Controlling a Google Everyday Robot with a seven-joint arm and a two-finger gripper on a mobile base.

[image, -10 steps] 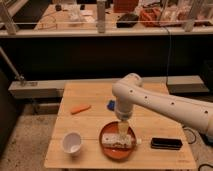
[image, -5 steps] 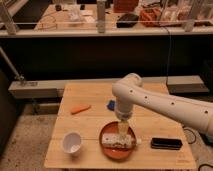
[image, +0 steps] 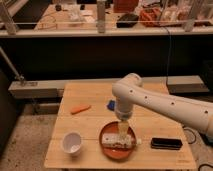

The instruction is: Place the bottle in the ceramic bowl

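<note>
The pale cream bottle (image: 119, 141) lies on its side inside the red-orange ceramic bowl (image: 117, 150), its small white cap pointing right past the rim. The bowl sits near the front middle of the wooden table (image: 90, 107). My gripper (image: 123, 131) hangs straight down from the white arm, directly over the bowl and touching or just above the bottle.
A white cup (image: 72, 143) stands at the front left. An orange carrot-like item (image: 80, 108) lies at the left middle. A small blue object (image: 111, 105) sits behind the arm. A flat black box (image: 166, 143) lies at the front right.
</note>
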